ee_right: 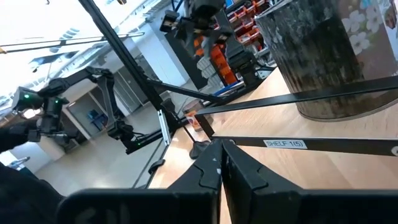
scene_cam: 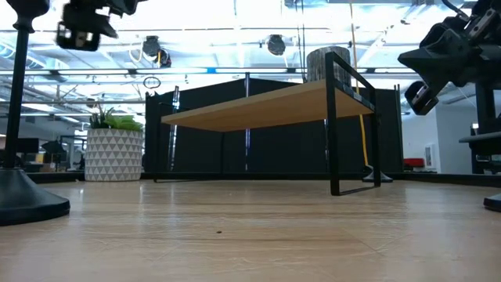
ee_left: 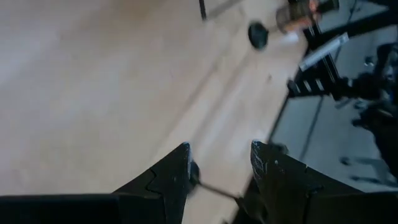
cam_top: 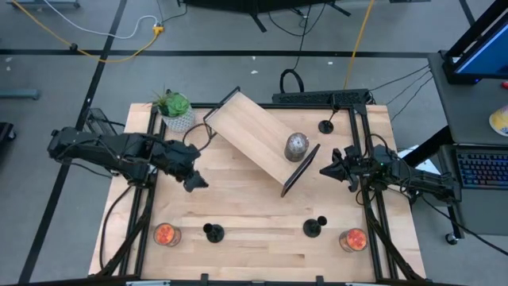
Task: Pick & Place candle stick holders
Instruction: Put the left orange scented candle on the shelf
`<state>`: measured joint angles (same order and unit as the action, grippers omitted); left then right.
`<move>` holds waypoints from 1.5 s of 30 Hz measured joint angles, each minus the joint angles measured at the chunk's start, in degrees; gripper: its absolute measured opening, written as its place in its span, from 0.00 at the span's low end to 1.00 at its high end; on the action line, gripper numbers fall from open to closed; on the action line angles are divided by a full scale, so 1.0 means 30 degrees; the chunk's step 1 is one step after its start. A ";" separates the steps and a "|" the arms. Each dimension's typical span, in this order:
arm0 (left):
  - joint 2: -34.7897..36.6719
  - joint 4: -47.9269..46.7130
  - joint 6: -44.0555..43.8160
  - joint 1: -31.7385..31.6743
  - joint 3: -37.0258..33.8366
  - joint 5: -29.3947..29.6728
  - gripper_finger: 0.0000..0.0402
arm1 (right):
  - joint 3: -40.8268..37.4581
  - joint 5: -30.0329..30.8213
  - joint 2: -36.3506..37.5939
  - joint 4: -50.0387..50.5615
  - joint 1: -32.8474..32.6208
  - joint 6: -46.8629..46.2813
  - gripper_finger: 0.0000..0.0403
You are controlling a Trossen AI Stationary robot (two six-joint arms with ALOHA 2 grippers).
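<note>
Three black candle stick holders stand on their round bases on the wooden table: one far right (cam_top: 326, 125), one near left (cam_top: 213, 233), one near right (cam_top: 313, 228). In the low view the near-left holder (scene_cam: 22, 188) looms at the left and the near-right one's base (scene_cam: 493, 202) shows at the right edge. My left gripper (cam_top: 194, 181) hangs open above the table's left half, tilted down, with the near-right holder (ee_left: 257, 34) far ahead of it. My right gripper (cam_top: 329, 169) is shut and level beside the shelf's right end (ee_right: 292, 144), touching nothing.
A wooden shelf with a black frame (cam_top: 262, 143) stands slantwise mid-table, a grey can (cam_top: 297, 145) on it. A potted plant (cam_top: 175, 110) sits far left. Two jars with orange-red contents (cam_top: 165, 234) (cam_top: 354, 239) stand near the front corners. Bare wood lies between the near holders.
</note>
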<state>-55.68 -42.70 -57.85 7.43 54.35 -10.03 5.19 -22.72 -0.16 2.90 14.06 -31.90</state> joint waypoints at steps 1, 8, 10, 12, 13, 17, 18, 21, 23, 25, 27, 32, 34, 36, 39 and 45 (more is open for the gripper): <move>0.0000 -0.0081 -0.0632 0.0368 0.0000 -0.0290 0.44 | 0.0000 0.0007 0.0000 0.0000 0.0000 0.0014 0.00; -0.0007 -0.3160 -0.5190 0.3242 0.0770 -0.1346 0.44 | -0.0022 0.0007 0.0000 0.0015 0.0000 0.0006 0.00; -0.0007 -0.4794 -0.6541 0.4171 0.1067 -0.1266 0.44 | -0.0022 0.0007 -0.0007 0.0022 0.0000 -0.0094 0.00; 0.0000 -0.6196 -0.7718 0.5112 0.1129 -0.1000 0.44 | -0.0022 0.0007 -0.0007 0.0022 0.0000 -0.0125 0.00; -0.0007 -0.6870 -0.8211 0.5575 0.1129 -0.0910 0.44 | -0.0022 0.0007 -0.0007 0.0022 0.0002 -0.0125 0.00; -0.0244 -0.9035 -0.9933 0.7321 0.1129 -0.0756 0.44 | -0.0036 0.0007 -0.0007 -0.0020 0.0000 -0.0125 0.00; -0.0310 -0.9265 -1.0218 0.7724 0.1129 -0.0752 0.44 | -0.0036 0.0007 -0.0007 -0.0100 0.0000 -0.0096 0.00; -0.0430 -0.9632 -1.1224 0.8754 0.1129 -0.0479 0.44 | -0.0036 0.0001 -0.0007 -0.0358 0.0007 0.0166 0.00; -0.0571 -0.9724 -1.2130 0.9320 0.1129 -0.0088 0.44 | -0.0036 -0.0001 -0.0007 -0.0337 0.0007 0.0326 0.00; -0.0762 -0.9897 -1.3033 0.9817 0.1129 0.0288 0.44 | -0.0036 -0.0001 -0.0007 -0.0285 0.0007 0.0434 0.00; -0.0972 -0.9917 -1.3725 1.0276 0.1129 0.0372 0.44 | -0.0036 -0.0001 -0.0007 -0.0262 0.0007 0.0544 0.00; -0.1741 -0.9873 -1.4900 1.1209 0.1129 0.0391 0.44 | -0.0036 -0.0015 -0.0007 -0.0175 0.0007 0.1151 0.00; -0.2113 -0.9856 -1.4990 1.1487 0.1129 0.0390 0.44 | -0.0036 -0.0023 -0.0007 -0.0070 0.0007 0.1364 0.00; -0.2474 -0.9833 -1.5005 1.1677 0.1129 0.0388 0.44 | -0.0044 -0.0029 -0.0007 0.0030 0.0007 0.1433 0.00; -0.2930 -0.9627 -1.5066 1.1842 0.1129 0.0388 0.44 | -0.0056 -0.0541 -0.0007 0.0095 0.0007 0.1451 0.00; -0.3556 -0.9025 -1.5818 1.1845 0.1129 0.0344 0.44 | -0.0058 -0.1516 -0.0007 0.0211 0.0007 0.1384 0.00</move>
<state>-66.35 -69.77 -105.31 42.96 57.74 -8.99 5.02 -27.27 -0.19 3.53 14.09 -27.75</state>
